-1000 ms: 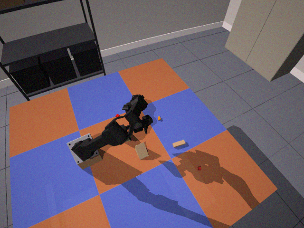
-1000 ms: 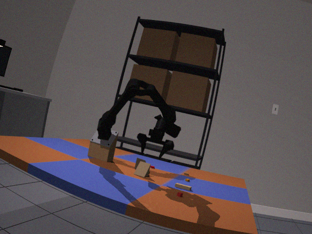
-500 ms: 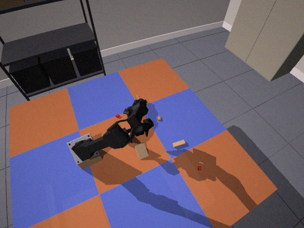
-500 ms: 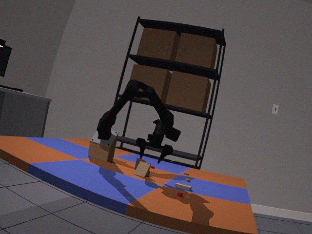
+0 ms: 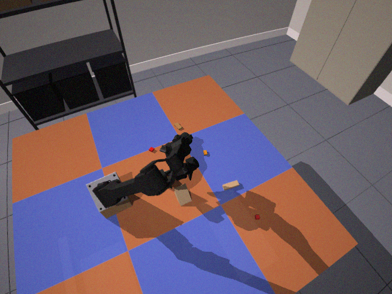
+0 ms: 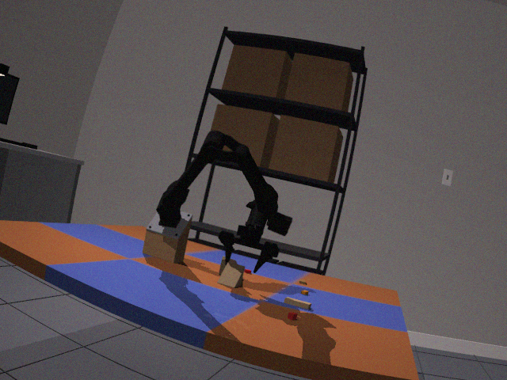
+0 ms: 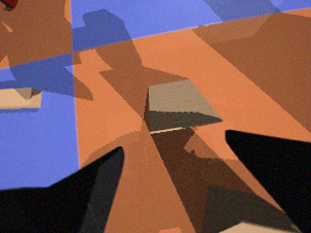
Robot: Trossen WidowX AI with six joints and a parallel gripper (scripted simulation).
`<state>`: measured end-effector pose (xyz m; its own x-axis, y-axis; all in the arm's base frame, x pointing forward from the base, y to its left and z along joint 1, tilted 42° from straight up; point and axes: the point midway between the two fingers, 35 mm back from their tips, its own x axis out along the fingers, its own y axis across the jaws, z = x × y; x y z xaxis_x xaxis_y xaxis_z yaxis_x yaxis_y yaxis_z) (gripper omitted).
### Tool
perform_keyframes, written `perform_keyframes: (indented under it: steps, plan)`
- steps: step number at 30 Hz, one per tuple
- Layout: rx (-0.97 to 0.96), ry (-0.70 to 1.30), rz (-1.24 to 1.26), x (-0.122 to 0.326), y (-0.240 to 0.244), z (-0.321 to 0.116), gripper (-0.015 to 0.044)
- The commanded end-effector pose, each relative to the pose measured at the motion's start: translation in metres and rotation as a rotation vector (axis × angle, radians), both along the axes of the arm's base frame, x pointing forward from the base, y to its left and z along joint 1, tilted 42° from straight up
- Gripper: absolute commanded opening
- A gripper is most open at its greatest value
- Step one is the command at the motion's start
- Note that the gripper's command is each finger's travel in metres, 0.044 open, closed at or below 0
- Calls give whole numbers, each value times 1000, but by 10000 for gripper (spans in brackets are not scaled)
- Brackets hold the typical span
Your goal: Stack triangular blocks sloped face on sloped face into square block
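Note:
One triangular block (image 5: pixel 182 195) (image 6: pixel 232 275) (image 7: pixel 182 99) rests on the table, with a broad pale face showing in the wrist view. The other triangular block (image 6: pixel 222 266) (image 7: pixel 250 228) stands a short way behind it in the exterior view. It is cut off at the bottom edge of the wrist view, and the arm hides most or all of it in the top view. My gripper (image 6: pixel 242 266) (image 7: pixel 173 143) is open and empty, pointing down low over the blocks. In the exterior view one fingertip overlaps the rear block; I cannot tell whether they touch.
A long pale block (image 5: pixel 230 184) (image 6: pixel 297 302) (image 7: pixel 17 98), a dark red cube (image 5: pixel 257 217) (image 6: pixel 291 315), an orange cube (image 5: pixel 205 152) (image 6: pixel 304 292), a bright red cube (image 5: pixel 152 149) (image 6: pixel 247 271) and a small tan block (image 5: pixel 179 126) (image 6: pixel 303 283) lie around on the table.

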<state>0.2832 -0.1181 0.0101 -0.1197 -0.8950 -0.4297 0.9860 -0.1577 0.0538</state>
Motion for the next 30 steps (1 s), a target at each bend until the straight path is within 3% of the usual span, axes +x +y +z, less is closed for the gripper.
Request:
perform_keyframes:
  steps: [1, 30]
  plan:
    - [-3, -1, 3, -1, -5, -1, 440]
    - [-30, 7, -1, -18, -47, -8, 440]
